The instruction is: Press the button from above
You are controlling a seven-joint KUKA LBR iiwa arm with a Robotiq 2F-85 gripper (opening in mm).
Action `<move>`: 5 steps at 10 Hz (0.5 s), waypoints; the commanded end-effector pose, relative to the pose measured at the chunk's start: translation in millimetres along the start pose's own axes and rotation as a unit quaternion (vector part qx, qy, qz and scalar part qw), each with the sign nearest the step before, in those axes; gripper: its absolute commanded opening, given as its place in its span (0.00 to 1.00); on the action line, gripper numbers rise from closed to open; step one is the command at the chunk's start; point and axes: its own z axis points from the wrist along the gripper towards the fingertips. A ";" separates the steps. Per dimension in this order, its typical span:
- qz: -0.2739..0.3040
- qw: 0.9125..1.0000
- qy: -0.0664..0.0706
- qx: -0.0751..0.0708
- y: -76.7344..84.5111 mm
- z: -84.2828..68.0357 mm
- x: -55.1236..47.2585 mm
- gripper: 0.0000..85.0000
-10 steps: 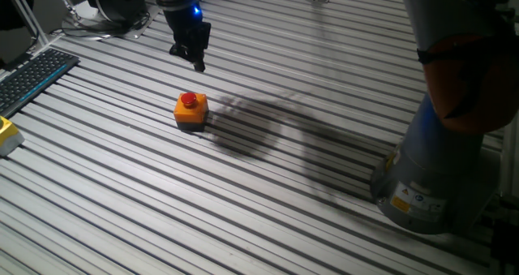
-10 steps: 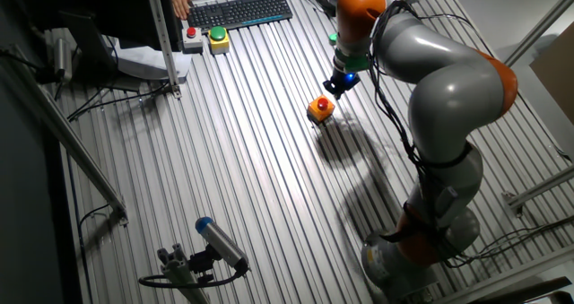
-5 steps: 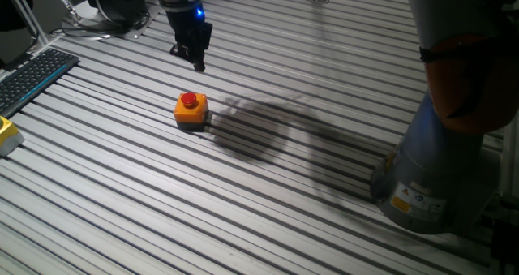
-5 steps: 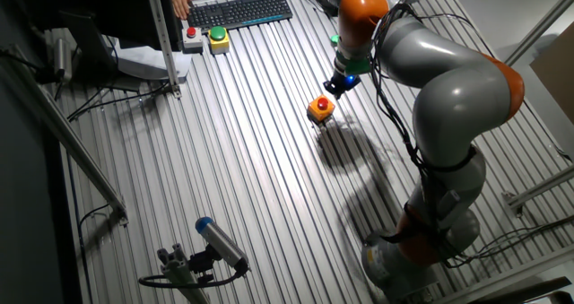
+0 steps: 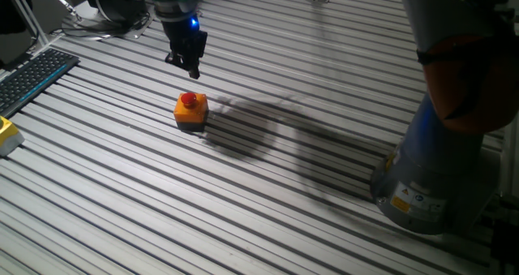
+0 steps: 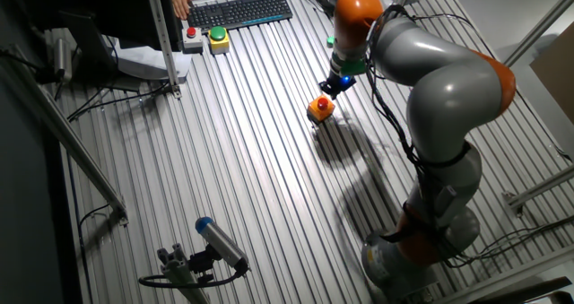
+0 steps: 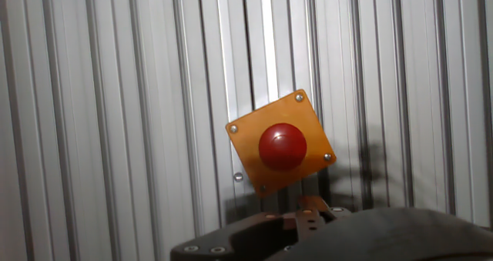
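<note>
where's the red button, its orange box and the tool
red button (image 7: 283, 145), hand view, centre of the cap
orange box (image 7: 245, 138), hand view, top plate left of the cap
tool (image 5: 188, 62), one fixed view, at its dark fingertips above the box

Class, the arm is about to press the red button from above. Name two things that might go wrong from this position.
1. The gripper hangs above the button but looks offset from it, so a straight descent may hit the orange box edge.
2. The box sits loose and skewed on the slatted table; an off-centre push might tip or slide it.
</note>
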 end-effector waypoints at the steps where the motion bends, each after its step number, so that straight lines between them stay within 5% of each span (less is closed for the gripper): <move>1: 0.001 1.000 0.000 -0.001 1.1 6.1 -3.8 0.00; 5: 0.007 1.000 -0.004 -0.005 7.7 33.9 -12.3 0.00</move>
